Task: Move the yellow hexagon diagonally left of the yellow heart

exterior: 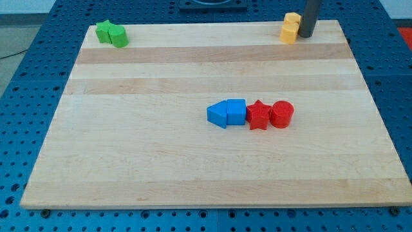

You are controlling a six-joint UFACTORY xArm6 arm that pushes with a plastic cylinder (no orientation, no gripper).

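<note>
Two yellow blocks sit touching at the view's top right of the wooden board (193,167). The upper one looks like the yellow hexagon. The lower one is the other yellow block; its shape is hard to make out. My tip (306,35) is the lower end of the dark rod, standing just to the right of the two yellow blocks, very close to them.
Two green blocks (111,33) sit together at the view's top left corner. A row in the middle holds two blue blocks (226,113), a red star (259,116) and a red cylinder (282,113), all touching.
</note>
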